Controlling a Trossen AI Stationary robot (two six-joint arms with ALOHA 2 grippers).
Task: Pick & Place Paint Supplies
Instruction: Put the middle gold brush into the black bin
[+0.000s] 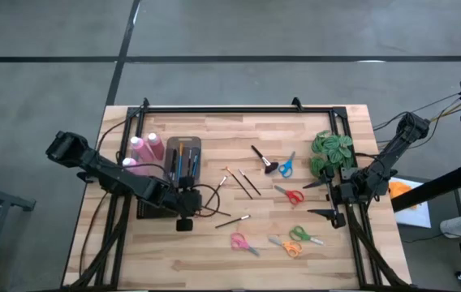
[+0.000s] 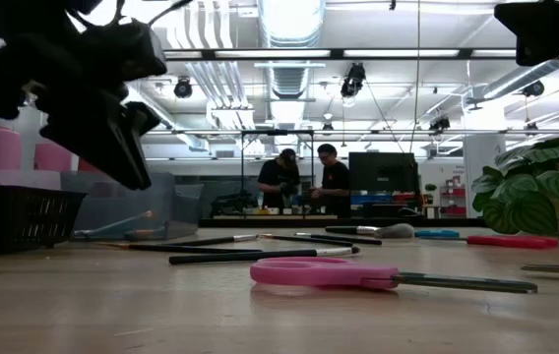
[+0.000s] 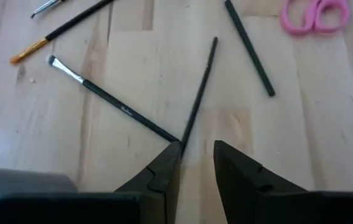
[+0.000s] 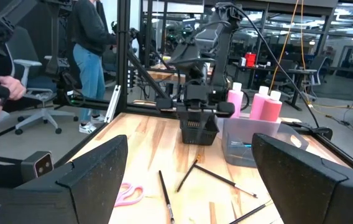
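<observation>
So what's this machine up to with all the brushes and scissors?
It is tidying paint supplies. The left end effector hangs just above the table over two thin black brushes, fingers slightly apart and holding nothing. Some brushes already lie in a clear bin beside the pink bottles; more brushes and several scissors lie scattered. The right end effector waits wide open by the plant.

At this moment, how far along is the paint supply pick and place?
Done: several brushes lie in the clear bin, with pink bottles beside it. In hand: the left gripper, slightly parted and holding nothing, hangs over a black brush. Left: loose brushes on the table; the right gripper waits open.
</observation>
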